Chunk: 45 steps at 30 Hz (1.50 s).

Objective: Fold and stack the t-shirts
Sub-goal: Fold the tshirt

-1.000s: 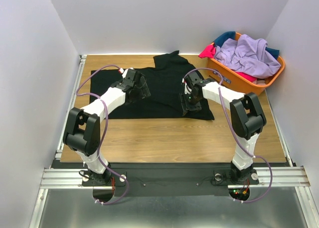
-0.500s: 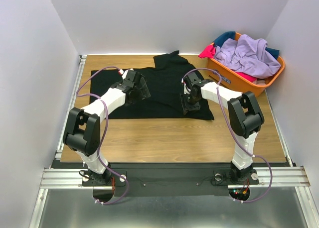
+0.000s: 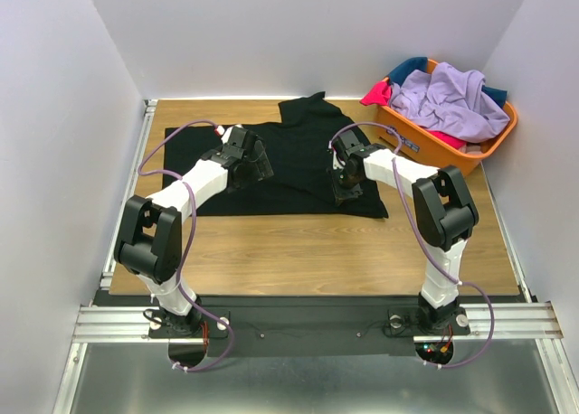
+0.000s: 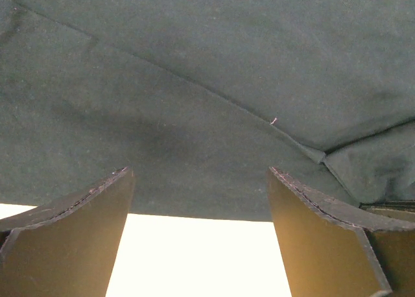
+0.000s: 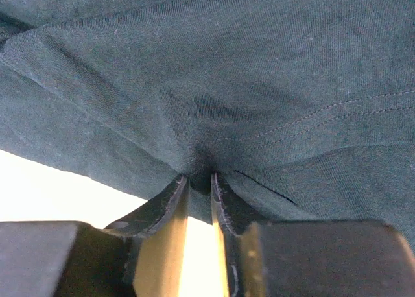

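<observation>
Though spread flat on the far half of the bench (image 3: 308, 251), not yet folded: black t-shirt (image 3: 294, 152), long axis running left to right, one flap reaching toward the back wall, near hem facing the arm bases.

On the left, left hand (image 3: 258, 165) low over the shirt's left part, fingers (image 4: 71, 213) spread wide with nothing between them. Cloth just ahead and below, with the near hem edge right at the fingertips in the wrist view.

Further right, right hand (image 3: 342, 190) down on the shirt's right part close to the near hem. Narrowed to a pinch, with a small ridge of black cloth gathered between the fingers (image 5: 170, 200).

Both hands roughly level with each other across the shirt, each nearer its own end.

Judged from this: probably a fold along the long axis, calling for a matching pinch on the left before any lift. Otherwise a risk of a skewed, one-sided drag.

Far right, well apart from both hands: orange basket (image 3: 470, 147) heaped with the lavender t-shirt (image 3: 448, 98) and pink-red and teal cloth, all waiting.
</observation>
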Tool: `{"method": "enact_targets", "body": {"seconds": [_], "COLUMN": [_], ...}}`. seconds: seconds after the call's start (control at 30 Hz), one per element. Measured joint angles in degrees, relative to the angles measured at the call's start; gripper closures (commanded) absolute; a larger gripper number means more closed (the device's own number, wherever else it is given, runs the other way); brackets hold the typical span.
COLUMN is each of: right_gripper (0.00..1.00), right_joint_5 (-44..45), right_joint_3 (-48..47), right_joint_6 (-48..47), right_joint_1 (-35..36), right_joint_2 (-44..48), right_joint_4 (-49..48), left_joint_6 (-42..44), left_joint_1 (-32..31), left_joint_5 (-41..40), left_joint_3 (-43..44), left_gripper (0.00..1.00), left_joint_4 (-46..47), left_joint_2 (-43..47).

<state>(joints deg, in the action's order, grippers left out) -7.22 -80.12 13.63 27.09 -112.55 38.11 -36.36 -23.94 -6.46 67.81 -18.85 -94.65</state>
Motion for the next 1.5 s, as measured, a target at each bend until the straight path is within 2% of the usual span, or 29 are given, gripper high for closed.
{"method": "enact_targets", "body": {"seconds": [0.13,0.27,0.63,0.87,1.13,1.5], "right_gripper": [0.68,0.73,1.0,1.0,0.99,1.0], "right_joint_5": [0.2,0.4,0.9,1.1,4.1,8.9], "right_joint_3": [0.0,-0.6,-3.5,-5.9,-16.1,-24.5], "right_joint_6": [0.2,0.3,0.1,-0.2,-1.4,-2.7], "right_joint_1": [0.0,0.0,0.0,0.0,0.0,0.0], "right_joint_2": [0.0,0.0,-0.4,-2.8,-7.8,-16.3], "right_joint_4": [0.0,0.0,-1.4,-1.1,-1.7,-1.6], "left_joint_6": [0.0,-0.1,-0.2,-0.2,-0.2,-0.2], "left_joint_1": [0.0,0.0,0.0,0.0,0.0,0.0], "left_joint_5": [0.0,0.2,0.5,0.9,1.5,1.7], "left_joint_3": [0.0,0.0,0.0,0.0,0.0,0.0], "left_gripper": [0.06,0.06,0.06,0.06,0.06,0.06], "left_joint_4": [0.0,0.0,0.0,0.2,0.2,0.3], "left_joint_2": [0.0,0.0,0.0,0.0,0.0,0.0]}}
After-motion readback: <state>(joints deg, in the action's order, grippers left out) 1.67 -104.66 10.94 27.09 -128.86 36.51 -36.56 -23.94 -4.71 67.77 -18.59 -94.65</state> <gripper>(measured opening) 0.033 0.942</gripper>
